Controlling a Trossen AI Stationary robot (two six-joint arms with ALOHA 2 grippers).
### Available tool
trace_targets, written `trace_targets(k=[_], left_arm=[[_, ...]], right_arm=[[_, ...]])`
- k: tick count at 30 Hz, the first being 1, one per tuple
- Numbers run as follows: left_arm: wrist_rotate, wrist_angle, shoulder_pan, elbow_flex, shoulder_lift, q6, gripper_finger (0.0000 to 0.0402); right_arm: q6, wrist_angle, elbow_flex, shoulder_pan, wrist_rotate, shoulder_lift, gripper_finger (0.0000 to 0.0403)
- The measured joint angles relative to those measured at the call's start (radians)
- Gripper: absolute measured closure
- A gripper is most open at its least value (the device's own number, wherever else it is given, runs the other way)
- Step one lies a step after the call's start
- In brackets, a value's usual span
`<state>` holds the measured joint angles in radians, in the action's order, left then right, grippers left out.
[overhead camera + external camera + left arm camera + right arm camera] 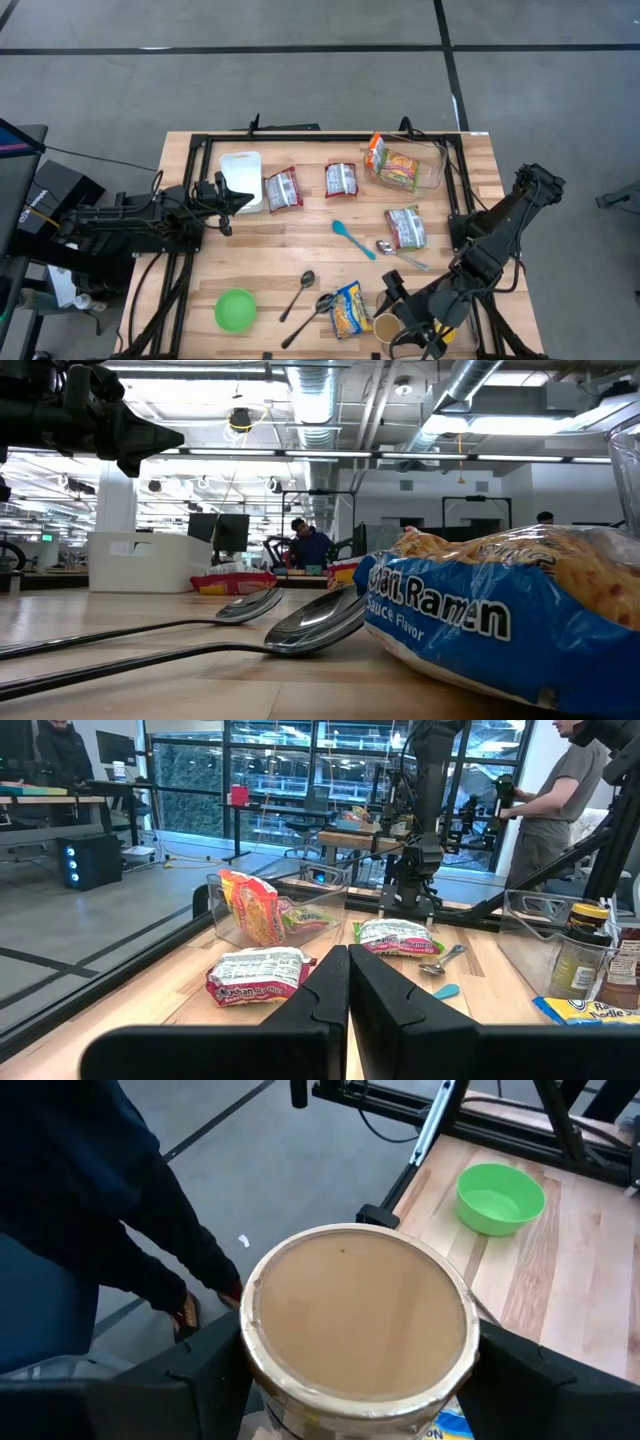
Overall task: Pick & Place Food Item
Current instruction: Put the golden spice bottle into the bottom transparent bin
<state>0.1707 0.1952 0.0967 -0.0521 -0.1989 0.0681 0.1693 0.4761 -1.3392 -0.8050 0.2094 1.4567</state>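
Note:
A jar with a tan lid (360, 1315) stands between the fingers of my right gripper (365, 1375), over the table's near edge (385, 327); it also shows in the left wrist view (578, 955). A blue and yellow ramen packet (348, 308) lies flat beside it. More food packets (283, 188) (341, 179) (405, 227) lie mid-table. A clear container (425, 172) at the far right holds an orange noodle packet (393, 167). My left gripper (240, 197) waits shut and level at the left, holding nothing. My right gripper has the jar's round wall (262, 1380) just under the lid between its two fingers (205, 1375), one on each side. The fingers slant down toward the table's near edge. The jar stays upright, lid up; whether its base is clear of the table cannot be seen.
A green bowl (235, 309) and two metal spoons (300, 290) lie near the front, a blue spoon mid-table; another spoon (395, 252) lies by the right packet. A white tray (242, 178) sits far left. A person's dark trousers and shoes (190, 1310) show just off the near edge.

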Motion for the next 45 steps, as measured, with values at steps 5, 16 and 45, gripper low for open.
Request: trace_targets(k=[5, 16, 45], left_arm=[[0.000, 0.000, 0.000, 0.000, 0.000, 0.000, 0.0399], [0.000, 0.000, 0.000, 0.000, 0.000, 0.000, 0.0399], [0.000, 0.000, 0.000, 0.000, 0.000, 0.000, 0.0399]], right_arm=[[-0.001, 0.009, 0.000, 0.000, -0.005, 0.000, 0.0126], [-0.018, 0.037, 0.000, 0.012, -0.093, -0.031, 0.0126], [-0.276, 0.124, 0.000, 0.141, -0.509, -0.151, 0.0126]])
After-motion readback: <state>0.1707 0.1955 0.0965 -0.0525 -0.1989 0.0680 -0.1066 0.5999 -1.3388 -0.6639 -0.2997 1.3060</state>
